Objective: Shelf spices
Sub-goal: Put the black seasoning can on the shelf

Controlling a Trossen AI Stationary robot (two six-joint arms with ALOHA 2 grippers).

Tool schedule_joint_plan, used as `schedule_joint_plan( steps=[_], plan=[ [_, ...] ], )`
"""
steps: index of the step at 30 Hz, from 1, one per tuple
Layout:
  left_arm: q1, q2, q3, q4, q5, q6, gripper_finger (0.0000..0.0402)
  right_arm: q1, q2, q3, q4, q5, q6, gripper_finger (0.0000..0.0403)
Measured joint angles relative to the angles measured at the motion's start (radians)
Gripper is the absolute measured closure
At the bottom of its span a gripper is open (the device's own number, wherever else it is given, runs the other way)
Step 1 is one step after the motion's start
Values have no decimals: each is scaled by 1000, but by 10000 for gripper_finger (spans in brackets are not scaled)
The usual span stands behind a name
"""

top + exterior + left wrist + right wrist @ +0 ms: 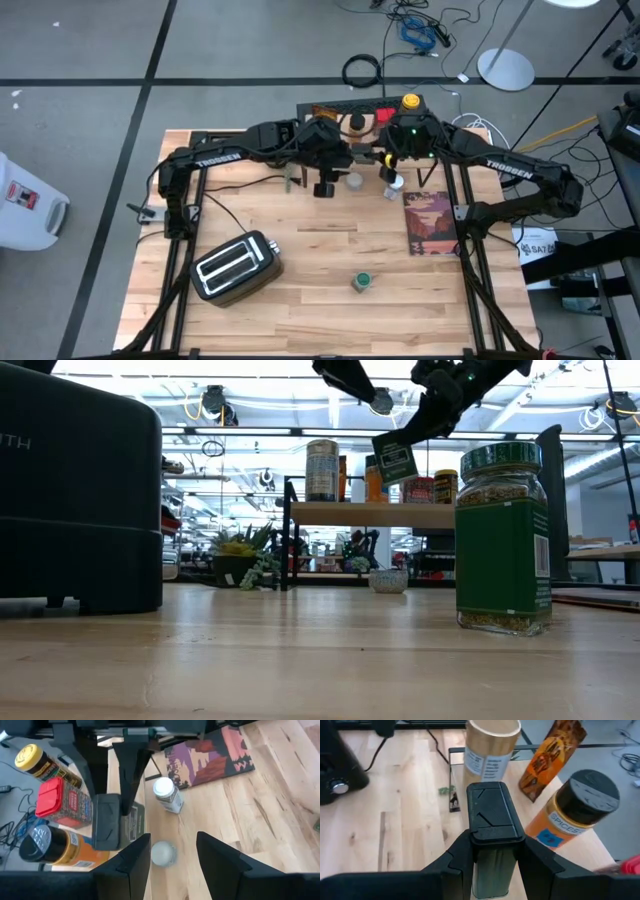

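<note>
The shelf [370, 513] stands at the table's far middle and carries several spices: a tan can [490, 745], an orange jar with a black lid [580, 805], a red tin [62, 802] and a yellow-capped jar [35, 762]. My right gripper [492, 845] is shut on a green tin with a black lid [395, 460], above the shelf. My left gripper [172, 857] is open and empty, above a small white-lidded jar [163, 854] on the table. A white-capped jar [167, 795] is on the table beside it. A green jar [362, 282] stands upright near the front. My right gripper pinches the green tin's two opposite sides [492, 870] between its two fingers, just below the black lid [492, 815]. The tin is lifted clear above the shelf top and hangs tilted [395, 460].
A black toaster [235, 265] stands at the table's near left. A flat printed book [430, 222] lies at the right. A small potted plant [240, 555] stands in the room beyond the table. Bare wood [320, 240] lies at the table's middle.
</note>
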Motion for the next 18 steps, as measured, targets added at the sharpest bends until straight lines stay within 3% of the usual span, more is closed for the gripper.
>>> schedule_joint_plan(
  steps=[14,18],
  plan=[
    [-73,0,0,-19,26,2,234,-149,-31,-1,-43,-116,-60,291],
    [-95,0,0,-18,47,3,234,-201,-32,-6,-54,-191,-78,291]
  ],
)
